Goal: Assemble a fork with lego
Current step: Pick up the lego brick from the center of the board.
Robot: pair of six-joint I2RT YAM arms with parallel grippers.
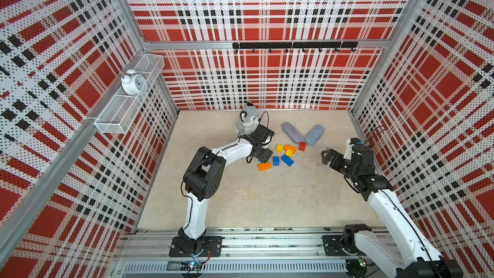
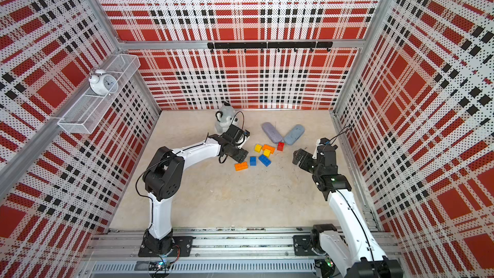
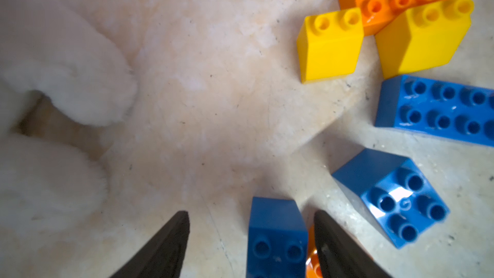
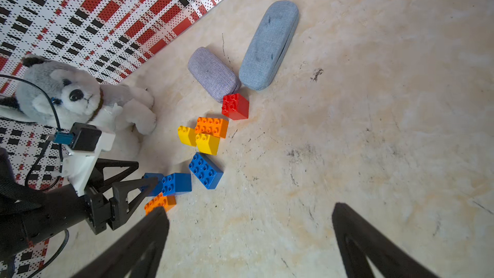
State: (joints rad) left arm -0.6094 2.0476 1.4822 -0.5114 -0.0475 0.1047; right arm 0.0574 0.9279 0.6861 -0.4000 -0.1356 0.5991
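Observation:
No fork is in view; the lego lies as loose bricks on the beige floor. In both top views I see two yellow bricks (image 1: 280, 147) (image 2: 266, 152), an orange one (image 1: 290, 148), a red one (image 1: 302, 146), two blue ones (image 1: 287, 160) (image 2: 253, 160) and a second orange one (image 1: 264, 166). My left gripper (image 3: 251, 212) is low over the floor, open, with a small blue brick (image 3: 276, 236) between its fingers, close to one finger (image 3: 328, 236) and apart from the other. My right gripper (image 4: 250, 208) hangs open and empty to the right of the bricks.
A grey and white plush dog (image 1: 247, 121) sits just behind the left gripper. Two fabric oblong cases (image 1: 292, 132) (image 1: 315, 134) lie behind the bricks. A wire basket with a white alarm clock (image 1: 132, 84) hangs on the left wall.

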